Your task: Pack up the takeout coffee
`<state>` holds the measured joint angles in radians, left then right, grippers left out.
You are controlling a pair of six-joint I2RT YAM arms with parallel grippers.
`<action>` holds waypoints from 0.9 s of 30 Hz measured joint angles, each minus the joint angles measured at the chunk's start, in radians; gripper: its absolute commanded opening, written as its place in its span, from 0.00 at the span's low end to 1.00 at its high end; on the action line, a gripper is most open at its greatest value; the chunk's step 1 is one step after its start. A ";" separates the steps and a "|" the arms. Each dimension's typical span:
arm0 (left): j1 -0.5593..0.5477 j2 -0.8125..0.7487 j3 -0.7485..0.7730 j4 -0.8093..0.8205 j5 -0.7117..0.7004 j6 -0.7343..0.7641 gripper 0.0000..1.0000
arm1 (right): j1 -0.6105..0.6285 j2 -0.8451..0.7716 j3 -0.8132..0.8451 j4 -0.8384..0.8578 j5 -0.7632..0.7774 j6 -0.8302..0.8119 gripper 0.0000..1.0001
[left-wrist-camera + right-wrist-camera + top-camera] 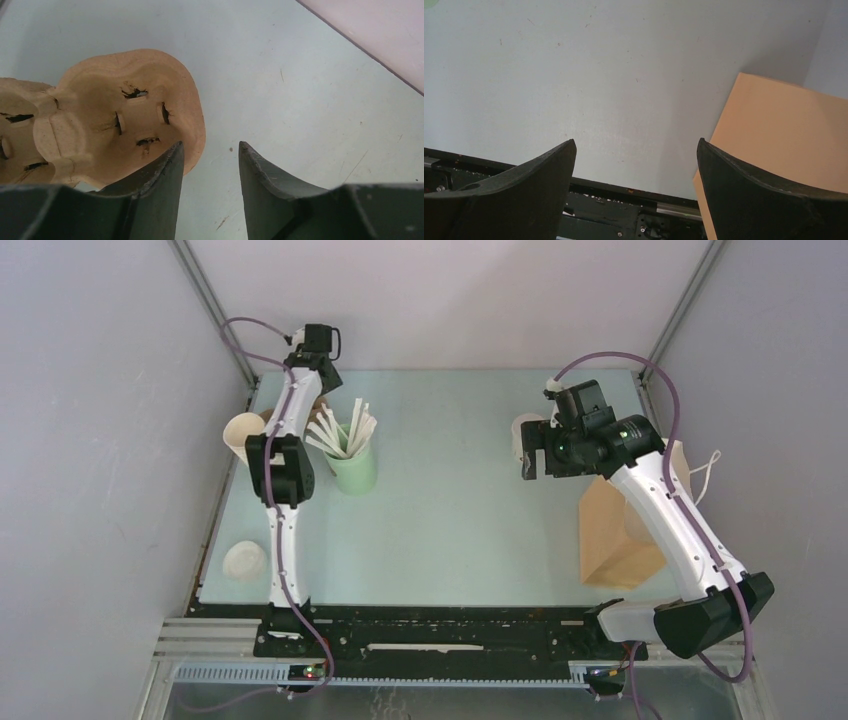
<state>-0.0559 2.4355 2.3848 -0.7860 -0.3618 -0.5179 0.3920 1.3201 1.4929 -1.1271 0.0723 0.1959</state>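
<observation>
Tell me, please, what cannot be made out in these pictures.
- Takeout coffee cup: top view, the right gripper covers most of it; lid or no lid, cannot tell.
- Cardboard cup carrier: left wrist view, cut off by the left edge; top view, under the left arm.
- Paper bag: top view, the right arm lies across it; inside unseen.

Free table (470, 510) centre; paper bag (612, 540) rightward
</observation>
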 measured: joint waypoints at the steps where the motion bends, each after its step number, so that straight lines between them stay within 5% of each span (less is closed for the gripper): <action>1: 0.000 0.002 0.000 0.000 0.000 -0.004 0.47 | 0.000 0.000 0.000 0.000 -0.001 0.000 1.00; 27: 0.034 0.047 0.000 0.014 0.031 -0.060 0.48 | -0.010 0.012 0.000 0.000 -0.004 0.000 1.00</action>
<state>-0.0219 2.4821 2.3848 -0.7715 -0.3309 -0.5774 0.3817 1.3323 1.4929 -1.1267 0.0685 0.1959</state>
